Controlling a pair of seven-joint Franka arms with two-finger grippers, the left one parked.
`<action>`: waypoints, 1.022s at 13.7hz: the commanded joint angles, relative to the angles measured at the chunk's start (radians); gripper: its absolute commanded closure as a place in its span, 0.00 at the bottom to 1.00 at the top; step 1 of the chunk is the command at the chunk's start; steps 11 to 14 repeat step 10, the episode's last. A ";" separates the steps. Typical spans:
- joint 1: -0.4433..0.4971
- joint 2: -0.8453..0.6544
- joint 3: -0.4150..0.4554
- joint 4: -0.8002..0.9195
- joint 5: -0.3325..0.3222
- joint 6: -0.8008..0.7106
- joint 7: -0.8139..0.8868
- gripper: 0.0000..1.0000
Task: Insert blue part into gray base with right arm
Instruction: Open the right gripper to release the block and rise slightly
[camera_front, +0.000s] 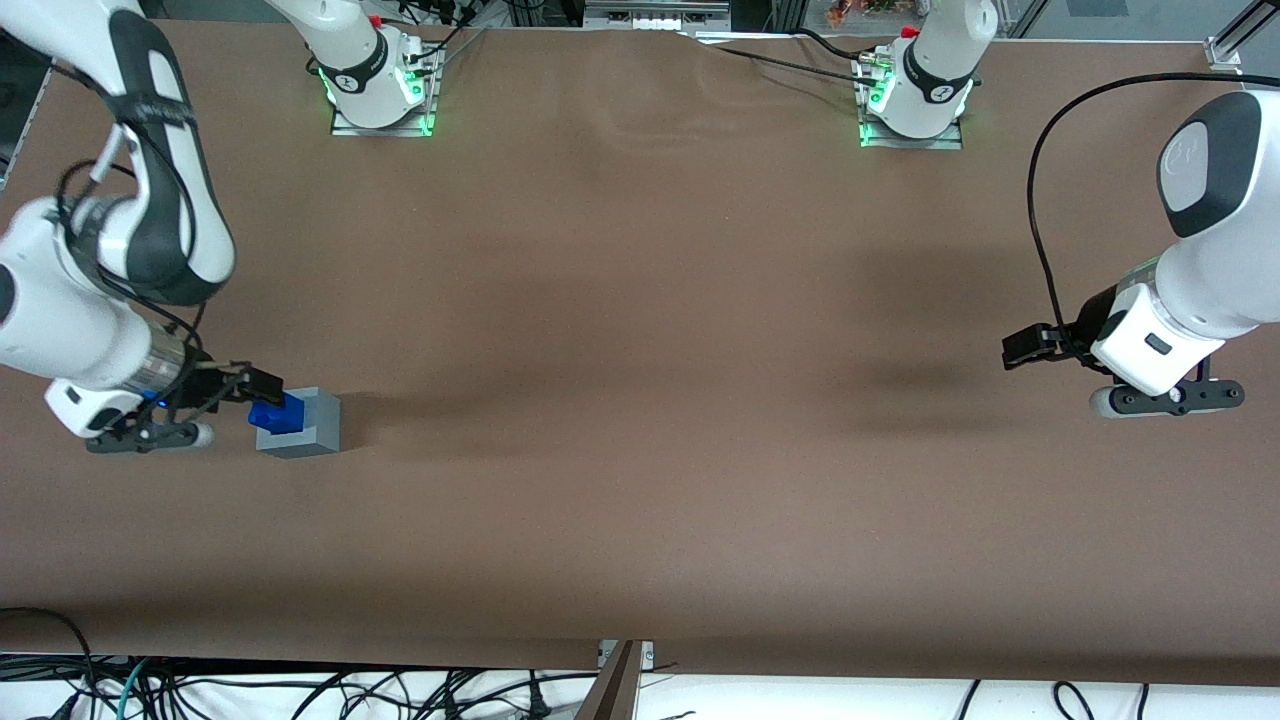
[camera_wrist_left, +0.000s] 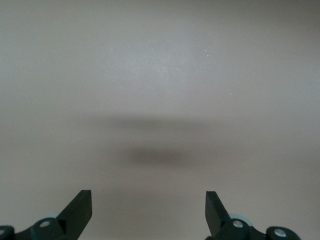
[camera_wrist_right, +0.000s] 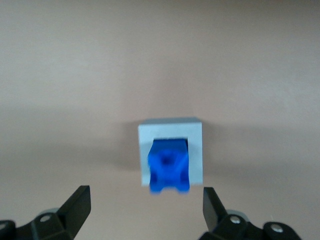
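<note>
The gray base (camera_front: 312, 428) stands on the brown table near the working arm's end. The blue part (camera_front: 275, 413) sits in the hole in its top and sticks up out of it, leaning over the edge nearest the gripper. In the right wrist view the blue part (camera_wrist_right: 169, 171) shows inside the gray base (camera_wrist_right: 196, 150). The right arm's gripper (camera_front: 150, 436) hangs well above the table and the base, toward the working arm's end. It is open and empty (camera_wrist_right: 145, 206), with both fingers clear of the blue part.
The brown table (camera_front: 640, 450) stretches toward the parked arm's end. Two arm bases with green lights (camera_front: 380, 90) (camera_front: 912, 100) stand at the edge farthest from the front camera. Cables lie below the nearest table edge (camera_front: 300, 690).
</note>
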 joint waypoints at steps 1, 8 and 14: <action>0.004 -0.171 0.000 -0.027 -0.018 -0.154 0.018 0.01; 0.010 -0.250 0.001 0.058 -0.032 -0.345 0.015 0.01; 0.010 -0.248 0.001 0.059 -0.044 -0.348 0.012 0.01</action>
